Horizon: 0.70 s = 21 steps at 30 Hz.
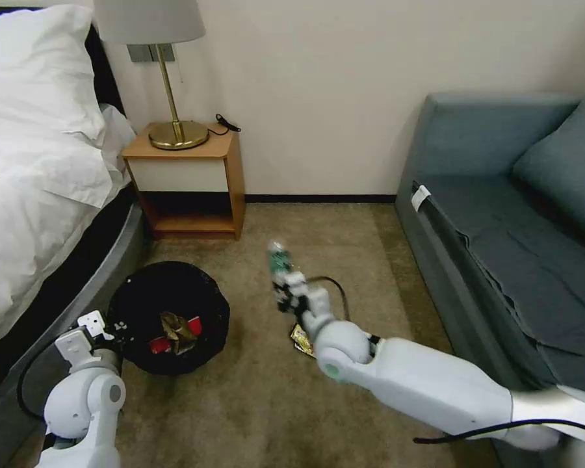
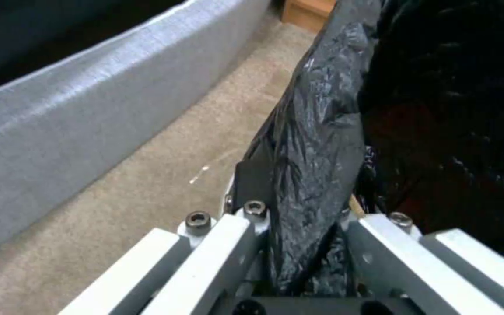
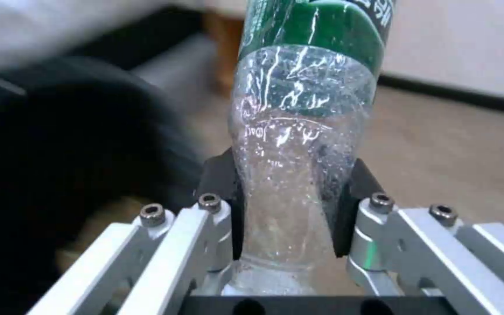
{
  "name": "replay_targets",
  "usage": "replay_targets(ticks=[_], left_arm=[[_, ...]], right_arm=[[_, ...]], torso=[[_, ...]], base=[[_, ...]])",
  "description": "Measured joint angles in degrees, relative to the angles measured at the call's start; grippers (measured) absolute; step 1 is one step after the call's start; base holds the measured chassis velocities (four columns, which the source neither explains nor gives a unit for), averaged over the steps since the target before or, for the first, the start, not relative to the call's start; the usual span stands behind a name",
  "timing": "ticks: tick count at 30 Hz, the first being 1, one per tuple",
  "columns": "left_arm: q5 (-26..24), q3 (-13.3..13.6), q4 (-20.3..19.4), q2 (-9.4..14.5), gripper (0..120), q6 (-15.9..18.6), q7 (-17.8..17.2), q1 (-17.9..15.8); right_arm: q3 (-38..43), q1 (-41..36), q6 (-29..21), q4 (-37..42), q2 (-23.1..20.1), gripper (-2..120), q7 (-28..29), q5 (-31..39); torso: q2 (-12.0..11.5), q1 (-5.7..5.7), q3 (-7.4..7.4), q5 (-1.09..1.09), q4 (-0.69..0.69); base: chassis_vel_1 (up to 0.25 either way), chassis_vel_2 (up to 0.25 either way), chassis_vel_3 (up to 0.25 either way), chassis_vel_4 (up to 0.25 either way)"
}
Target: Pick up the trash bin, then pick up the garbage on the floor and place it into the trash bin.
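Left gripper point(image 2: 307, 245) at my 10 o'clock clamped trash bin point(image 1: 169, 318) rim. Right gripper point(image 3: 290, 205), 12 o'clock, pinched green bottle point(image 3: 304, 122) above carpet. Carry step; I judged next move: swing toward 9 o'clock over bin, release. Wrapper point(image 1: 301, 340) remained on floor.

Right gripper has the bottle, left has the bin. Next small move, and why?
Probably swing the right gripper toward the robot's left until it is above the round black-bagged trash bin. It is shut on the clear green-labelled plastic bottle, held over bare carpet beside the bin. The left gripper pinches the bin's rim, and the carton and paper already lie inside.
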Motion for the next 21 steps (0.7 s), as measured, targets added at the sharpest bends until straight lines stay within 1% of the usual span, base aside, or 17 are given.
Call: replay_targets(ticks=[2,3,5,7,8,12,15,17,18,19,21], left_arm=[[0.09,0.43,-0.28,-0.31,3,0.13,-0.03,-0.03],[0.09,0.43,-0.28,-0.31,3,0.13,-0.03,-0.03],[0.16,0.68,-0.67,-0.56,3,0.23,-0.07,0.02],[0.14,0.78,-1.33,-0.79,3,0.39,-0.11,0.28],[0.14,0.78,-1.33,-0.79,3,0.39,-0.11,0.28],[-0.1,0.66,-2.44,-0.89,3,0.65,-0.16,0.78],[-0.19,0.54,-2.66,-0.95,3,0.67,-0.18,0.83],[-0.25,0.43,-2.77,-0.97,3,0.67,-0.18,0.9],[-0.29,0.31,-2.84,-0.97,3,0.68,-0.19,1.05],[-0.29,0.31,-2.84,-0.97,3,0.68,-0.19,1.05],[-0.33,0.18,-2.86,-0.97,3,0.68,-0.2,1.16]], right_arm=[[-2.98,2.18,0.13,0.17,4.76,25,1.23,1.14],[-2.98,2.18,0.13,0.17,4.76,25,1.23,1.14],[-6.32,3.47,0.15,-1.55,7.75,25,1.79,1.4],[-10.3,4.01,0.58,-5.5,9.74,25,1.97,0.68],[-10.3,4.01,0.58,-5.5,9.74,25,1.97,0.68],[-14.39,3.37,1.03,-11.22,11.32,25,2.0,-0.48],[-14.96,2.82,1.03,-12.2,11.84,25,1.88,-0.65],[-15.28,2.36,1.03,-13.31,12.47,32,1.85,-0.94],[-15.3,2.1,1.06,-14.45,13.01,39,1.85,-1.39],[-15.3,2.1,1.06,-14.45,13.01,39,1.85,-1.39],[-15.07,2.03,1.07,-15.0,13.31,45,1.75,-1.66]], torso=[[0.0,0.0,0.0,-0.01,0.02],[0.0,0.0,0.0,-0.01,0.02],[0.0,0.0,0.0,-0.01,0.02],[0.0,0.0,0.0,-0.01,0.0],[0.0,0.0,0.0,-0.01,0.0],[0.0,0.0,0.0,-0.01,-0.01],[0.0,0.0,0.0,-0.01,-0.01],[0.0,0.0,0.0,0.0,-0.01],[0.0,0.0,0.0,0.0,-0.01],[0.0,0.0,0.0,0.0,-0.01],[0.0,0.0,0.0,0.0,-0.01]], base=[[0.0,0.0,0.0,0.0],[0.0,0.0,0.0,0.0],[0.0,0.0,0.0,0.0],[0.0,0.0,0.0,0.0],[0.0,0.0,0.0,0.0],[0.0,0.0,0.0,0.0],[0.0,0.0,0.0,0.0],[0.0,0.0,0.0,0.0],[0.0,0.0,0.0,0.0],[0.0,0.0,0.0,0.0],[0.0,0.0,0.0,0.0]])
